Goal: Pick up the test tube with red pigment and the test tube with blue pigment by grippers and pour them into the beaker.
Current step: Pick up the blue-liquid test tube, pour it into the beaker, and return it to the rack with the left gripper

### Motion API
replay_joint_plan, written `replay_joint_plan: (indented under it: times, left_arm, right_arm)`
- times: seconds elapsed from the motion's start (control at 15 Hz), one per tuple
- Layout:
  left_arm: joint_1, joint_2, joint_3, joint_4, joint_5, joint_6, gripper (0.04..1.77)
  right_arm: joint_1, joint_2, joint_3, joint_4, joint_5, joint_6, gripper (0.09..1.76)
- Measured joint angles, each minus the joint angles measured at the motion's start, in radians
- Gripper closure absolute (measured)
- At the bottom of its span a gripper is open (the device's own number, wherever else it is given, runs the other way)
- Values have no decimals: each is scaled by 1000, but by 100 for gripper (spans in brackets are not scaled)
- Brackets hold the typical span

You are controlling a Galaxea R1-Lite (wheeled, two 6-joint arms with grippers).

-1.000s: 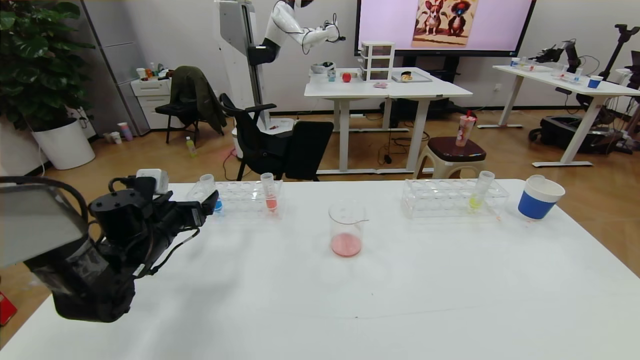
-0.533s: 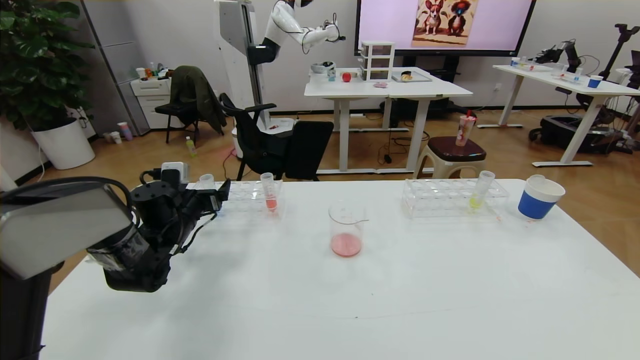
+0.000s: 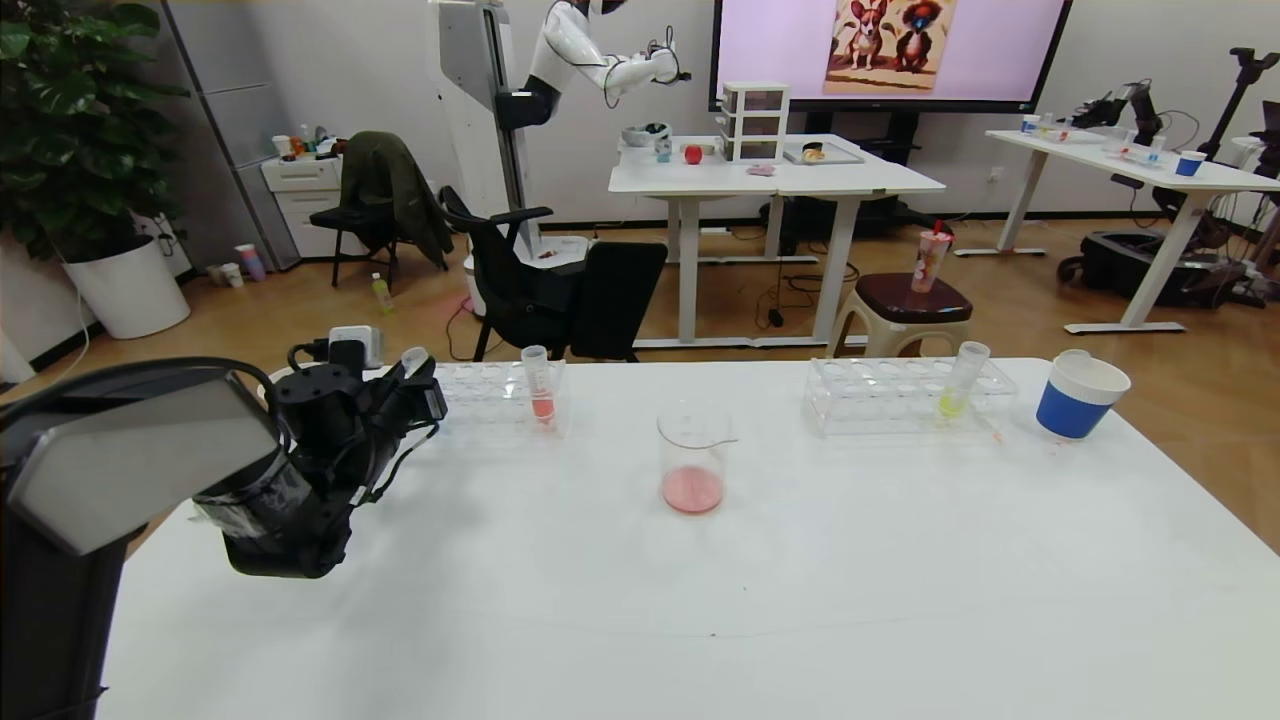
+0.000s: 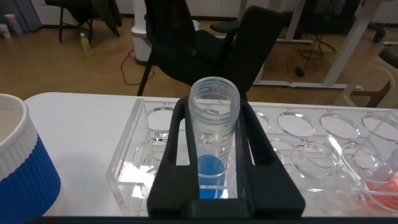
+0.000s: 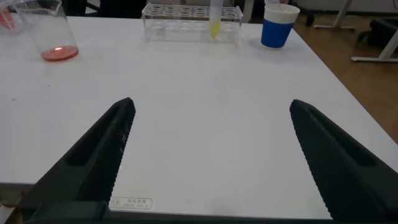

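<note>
The test tube with blue pigment (image 4: 214, 124) stands at the left end of a clear rack (image 4: 311, 143). My left gripper (image 4: 214, 106) is shut on it, one black finger against each side. In the head view the gripper (image 3: 420, 385) is at the rack's left end (image 3: 490, 385), and the tube's rim (image 3: 413, 357) leans a little. A tube with red liquid (image 3: 540, 390) stands upright in the same rack. The beaker (image 3: 692, 455) stands mid-table with red liquid in its bottom. My right gripper (image 5: 211, 124) is open and empty over bare table, out of the head view.
A second clear rack (image 3: 900, 400) at the far right holds a yellow-liquid tube (image 3: 960, 385). A blue-and-white paper cup (image 3: 1075, 400) stands beside it. Another such cup (image 4: 25, 168) stands just left of the left rack. The table's far edge is right behind the racks.
My left arm has moved forward and right to the left rack. Its fingers have come round the blue tube, and the tube's rim now leans slightly.
</note>
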State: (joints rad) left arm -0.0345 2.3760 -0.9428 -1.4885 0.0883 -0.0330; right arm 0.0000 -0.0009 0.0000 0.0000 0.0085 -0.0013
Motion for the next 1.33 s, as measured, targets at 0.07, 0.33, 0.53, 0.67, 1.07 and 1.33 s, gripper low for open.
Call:
replay_joint_plan:
  times: [0.07,0.33,0.53,0.67,1.07,1.33]
  left_arm:
    - [0,0,-1,0,0,0,149]
    - [-4,-2,-24,4,4,2,131]
    - [-9,-36,-57,65,9,8,131]
    - [-11,-90,-91,162,12,9,131]
    - [-30,-240,-167,342,4,10,131]
    - [-99,-293,-248,456,-20,22,131]
  right_arm:
    - [0,0,0,0,0,0,11]
    - [0,0,0,0,0,0,11]
    - [0,0,0,0,0,0,11]
    - [0,0,0,0,0,0,11]
    - [0,0,0,0,0,0,11]
    - [0,0,0,0,0,0,11]
